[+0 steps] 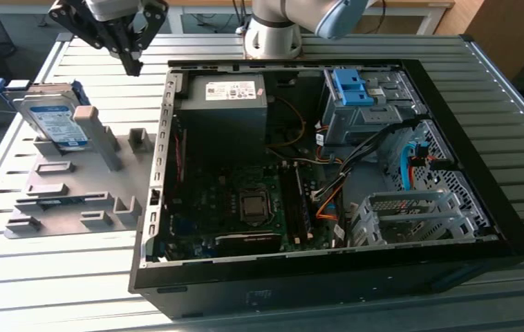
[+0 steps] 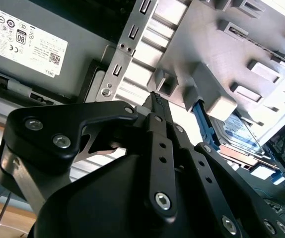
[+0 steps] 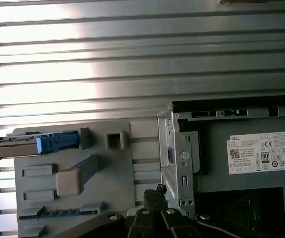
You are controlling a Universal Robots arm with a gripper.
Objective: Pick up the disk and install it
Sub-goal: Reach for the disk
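gripper [image 2: 155, 99] closest to lens, fingers pressed together, pinching nothing. hangs over slatted table [image 1: 483, 104], between grey fixture plate [image 1: 68, 200] and open pc case [image 1: 156, 207]. disk [image 1: 54, 121] stands on edge at fixture corner by table edge on exterior view's left, leaning on post [image 1: 96, 135], likely to keep edges free for grasp. case lies on side, panel off, likely for access from above. count: one disk, one gripper, one case, one power supply [image 1: 225, 104].

Wrist views downward past end effector [image 2: 155, 99]
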